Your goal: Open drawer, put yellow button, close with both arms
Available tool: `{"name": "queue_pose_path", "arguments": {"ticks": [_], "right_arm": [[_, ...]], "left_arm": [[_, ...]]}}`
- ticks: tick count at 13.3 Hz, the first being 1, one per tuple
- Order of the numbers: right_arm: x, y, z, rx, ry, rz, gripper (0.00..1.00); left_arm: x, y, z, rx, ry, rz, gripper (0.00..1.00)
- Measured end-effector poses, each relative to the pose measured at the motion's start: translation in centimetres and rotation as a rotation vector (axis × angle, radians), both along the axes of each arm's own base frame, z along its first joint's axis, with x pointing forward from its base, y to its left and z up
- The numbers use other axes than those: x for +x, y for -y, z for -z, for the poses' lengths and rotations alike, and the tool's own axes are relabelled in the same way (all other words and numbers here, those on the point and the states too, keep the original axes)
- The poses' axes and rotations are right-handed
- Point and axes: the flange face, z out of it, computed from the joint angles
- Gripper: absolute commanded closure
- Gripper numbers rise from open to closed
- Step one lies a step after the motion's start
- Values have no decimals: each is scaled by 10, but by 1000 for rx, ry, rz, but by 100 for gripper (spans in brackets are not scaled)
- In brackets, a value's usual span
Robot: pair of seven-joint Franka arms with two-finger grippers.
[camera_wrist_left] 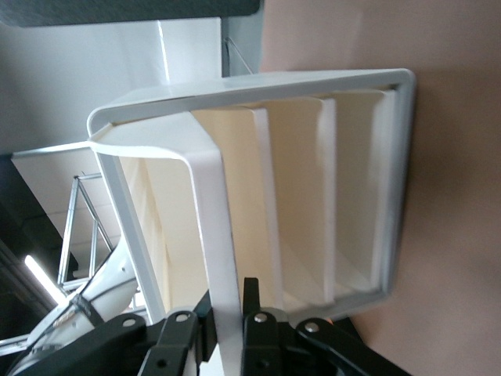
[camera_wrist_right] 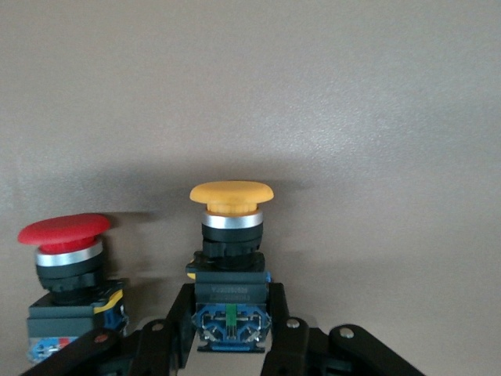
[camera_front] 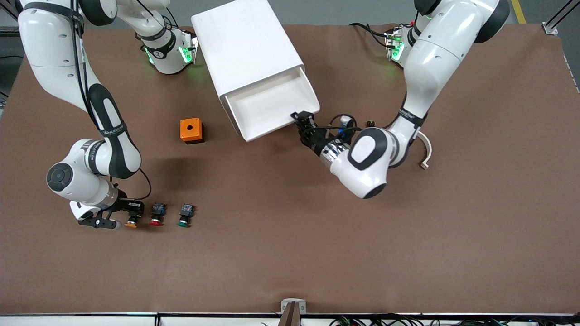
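The white cabinet (camera_front: 247,50) stands at the table's back middle. Its top drawer (camera_front: 267,106) is pulled out, and its white tray shows nothing inside. My left gripper (camera_front: 302,118) is shut on the drawer's front lip at the corner toward the left arm's end; in the left wrist view the white lip (camera_wrist_left: 211,204) runs between the closed fingers of that gripper (camera_wrist_left: 227,301). The yellow button (camera_front: 131,222) lies on the table near the front camera. My right gripper (camera_front: 131,209) is shut on its blue rear block; the right wrist view shows the gripper (camera_wrist_right: 231,294) and the yellow cap (camera_wrist_right: 231,194).
A red-capped button (camera_front: 156,220) (camera_wrist_right: 64,231) and a green-capped button (camera_front: 184,222) lie in a row beside the yellow one. An orange box (camera_front: 190,130) sits beside the cabinet toward the right arm's end. A curved cream piece (camera_front: 426,151) lies by the left arm.
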Motion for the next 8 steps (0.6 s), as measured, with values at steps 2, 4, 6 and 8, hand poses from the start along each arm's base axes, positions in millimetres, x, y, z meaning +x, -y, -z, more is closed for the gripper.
{"name": "queue_pose_path", "arguments": {"ticks": [2, 4, 6, 8], "right_arm": [[2, -8, -3, 13, -22, -11, 96], [5, -15, -22, 27, -44, -23, 97], [7, -20, -57, 42, -61, -30, 97], [6, -30, -97, 59, -100, -15, 97]], "left_arm": [[8, -6, -2, -22, 37, -5, 10], [14, -12, -3, -32, 58, -10, 0], [23, -21, -5, -27, 74, -25, 0], [39, -39, -9, -12, 104, -54, 0]]}}
